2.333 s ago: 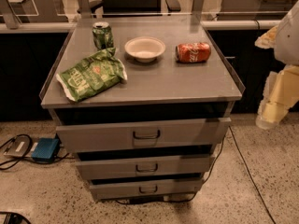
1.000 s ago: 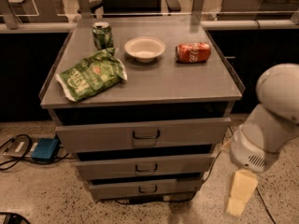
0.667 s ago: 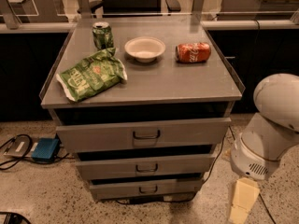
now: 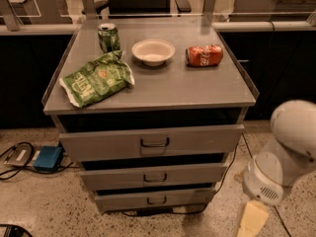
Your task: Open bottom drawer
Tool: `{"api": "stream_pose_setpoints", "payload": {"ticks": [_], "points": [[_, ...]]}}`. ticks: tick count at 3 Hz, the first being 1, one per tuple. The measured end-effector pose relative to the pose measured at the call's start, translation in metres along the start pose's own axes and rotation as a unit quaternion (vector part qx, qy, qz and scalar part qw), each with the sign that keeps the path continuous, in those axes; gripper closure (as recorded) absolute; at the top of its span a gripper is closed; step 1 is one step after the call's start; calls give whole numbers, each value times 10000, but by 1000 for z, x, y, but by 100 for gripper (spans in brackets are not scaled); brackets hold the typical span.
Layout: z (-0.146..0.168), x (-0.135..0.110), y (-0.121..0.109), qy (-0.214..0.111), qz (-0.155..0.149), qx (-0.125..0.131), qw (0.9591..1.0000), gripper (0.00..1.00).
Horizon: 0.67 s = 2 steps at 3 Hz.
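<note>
Bottom drawer (image 4: 155,199), flat grey metal; cream end effector (image 4: 252,221) lower right, grip unclear.

matt grey metal bottom drawer (image 4: 155,200), smooth cream plastic pincer (image 4: 251,220) low to its right.

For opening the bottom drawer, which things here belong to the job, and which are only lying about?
Belong: bottom drawer; its handle; gripper, low at far right.
Lying about: chip bag; green can; bowl; red can; blue box.
</note>
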<state>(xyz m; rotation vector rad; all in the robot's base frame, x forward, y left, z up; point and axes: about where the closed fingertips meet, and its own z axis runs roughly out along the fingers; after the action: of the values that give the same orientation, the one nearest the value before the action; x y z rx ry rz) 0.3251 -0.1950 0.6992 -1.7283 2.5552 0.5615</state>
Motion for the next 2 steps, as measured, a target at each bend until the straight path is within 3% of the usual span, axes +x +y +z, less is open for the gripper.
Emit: {"api": "stream_pose_setpoints", "payload": {"ticks": [1,2], "points": [[85,38,15,-515,626,-358,9961,0],[148,69,23,-1089,976,-308,9888,0]]}}
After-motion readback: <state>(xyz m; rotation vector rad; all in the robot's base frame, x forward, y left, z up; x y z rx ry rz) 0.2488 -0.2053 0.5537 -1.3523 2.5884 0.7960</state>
